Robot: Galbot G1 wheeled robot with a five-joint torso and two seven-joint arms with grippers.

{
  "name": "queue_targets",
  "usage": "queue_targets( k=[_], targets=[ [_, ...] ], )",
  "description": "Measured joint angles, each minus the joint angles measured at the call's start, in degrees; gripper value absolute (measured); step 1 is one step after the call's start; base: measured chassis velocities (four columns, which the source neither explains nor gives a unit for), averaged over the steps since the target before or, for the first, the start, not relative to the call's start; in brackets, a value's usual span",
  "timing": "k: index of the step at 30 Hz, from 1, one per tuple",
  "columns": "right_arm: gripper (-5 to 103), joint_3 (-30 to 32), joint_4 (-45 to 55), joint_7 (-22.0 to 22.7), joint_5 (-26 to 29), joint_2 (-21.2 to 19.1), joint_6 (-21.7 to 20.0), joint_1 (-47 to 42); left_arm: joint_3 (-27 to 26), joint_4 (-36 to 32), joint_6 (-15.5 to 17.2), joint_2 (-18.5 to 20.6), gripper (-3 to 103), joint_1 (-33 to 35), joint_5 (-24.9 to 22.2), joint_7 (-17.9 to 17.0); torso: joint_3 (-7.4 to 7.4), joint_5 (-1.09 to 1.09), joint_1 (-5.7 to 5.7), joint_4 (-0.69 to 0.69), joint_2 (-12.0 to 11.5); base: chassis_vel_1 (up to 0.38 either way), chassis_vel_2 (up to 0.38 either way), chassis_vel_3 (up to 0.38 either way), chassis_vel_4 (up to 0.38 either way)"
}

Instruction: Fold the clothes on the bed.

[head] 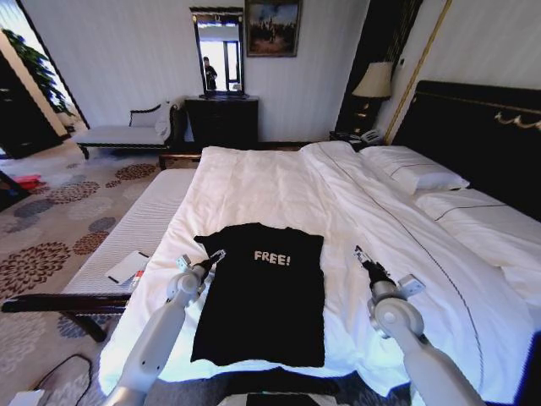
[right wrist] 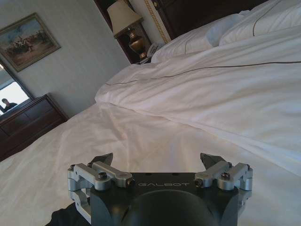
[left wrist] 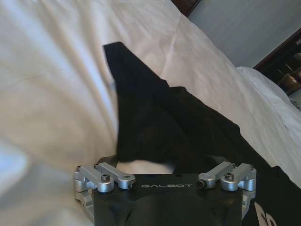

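Observation:
The clothes are one black T-shirt [head: 262,296] with white "FREE!" lettering, lying flat and face up on the white bed [head: 279,186] near its front edge. My left gripper [head: 213,256] hovers at the shirt's left sleeve and shoulder. In the left wrist view the gripper [left wrist: 164,162] has its linkages spread wide, and the black T-shirt [left wrist: 155,117] lies just beyond it with the sleeve tip pointing away. My right gripper [head: 359,252] rests over bare sheet to the right of the shirt. It [right wrist: 157,160] is open with nothing between its fingers.
Pillows [head: 414,173] and a turned-back duvet [head: 439,245] fill the bed's right side under the dark headboard [head: 473,127]. A striped bench [head: 135,237] with a notepad [head: 127,267] runs along the bed's left. A dresser [head: 221,118], chaise [head: 127,131] and lamp [head: 374,82] line the far wall.

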Motion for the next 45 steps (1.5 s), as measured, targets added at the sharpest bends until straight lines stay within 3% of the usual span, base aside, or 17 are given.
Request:
queue_targets(
  k=[8, 19, 21, 25, 29, 35, 38, 40, 43, 45],
  targets=[
    [100, 0.11, -0.15, 0.19, -0.11, 0.24, -0.13, 0.00, -1.47, -1.38, -0.31, 0.65, 100, 2.84, -0.01, -0.27, 0.00, 0.01, 0.00, 0.00, 0.00, 0.000, 0.000, 0.000, 0.000],
    [100, -0.81, -2.40, 0.83, -0.42, 0.67, -0.27, 1.47, -0.83, 4.53, -2.05, -2.75, 100, -1.41, -1.41, 0.89, 0.00, 0.02, 0.00, 0.00, 0.00, 0.000, 0.000, 0.000, 0.000],
    [100, -0.90, -3.11, 0.86, -0.72, 0.80, -0.27, 1.84, -0.59, 6.06, -2.61, -3.45, 85, -2.34, -1.49, 1.50, 0.01, 0.02, 0.00, 0.01, 0.00, 0.000, 0.000, 0.000, 0.000],
    [100, -1.04, -3.58, 0.91, -0.82, 0.81, -0.27, 2.22, -0.42, 6.61, -3.25, -3.80, 80, -2.60, -1.33, 2.23, 0.01, 0.01, 0.00, 0.01, 0.00, 0.000, 0.000, 0.000, 0.000],
    [100, -1.45, -4.56, 0.98, -0.93, 0.80, -0.27, 3.09, -0.57, 6.49, -4.27, -3.97, 57, -2.47, -1.10, 3.24, 0.01, -0.01, 0.00, -0.01, 0.00, 0.000, 0.000, 0.000, 0.000],
    [100, -2.13, -5.33, 1.01, -1.40, 1.03, -0.26, 3.71, -1.14, 5.53, -5.37, -3.90, 41, -1.72, -0.58, 4.12, 0.01, -0.01, 0.00, -0.01, 0.00, 0.000, 0.000, 0.000, 0.000],
    [100, -2.62, -5.66, 1.05, -1.61, 1.05, -0.25, 4.22, -1.53, 5.29, -5.97, -3.90, 25, -1.27, -0.14, 4.52, 0.01, -0.01, 0.00, 0.00, 0.00, 0.000, 0.000, 0.000, 0.000],
    [100, -2.68, -5.70, 1.05, -1.61, 1.04, -0.25, 4.31, -1.56, 5.28, -6.04, -3.90, 25, -1.23, -0.07, 4.58, 0.01, -0.01, 0.00, 0.00, 0.00, 0.000, 0.000, 0.000, 0.000],
    [100, -2.91, -5.94, 1.11, -1.61, 0.82, -0.25, 4.70, -1.60, 5.49, -6.34, -4.07, 9, -1.18, 0.36, 4.98, 0.01, 0.00, 0.01, 0.00, 0.00, 0.000, 0.000, 0.000, 0.000],
    [100, -2.95, -6.02, 1.12, -1.61, 0.77, -0.25, 4.73, -1.60, 5.68, -6.39, -4.15, 4, -1.18, 0.52, 5.08, 0.01, 0.00, 0.00, 0.00, 0.00, 0.000, 0.000, 0.000, 0.000]
  ],
)
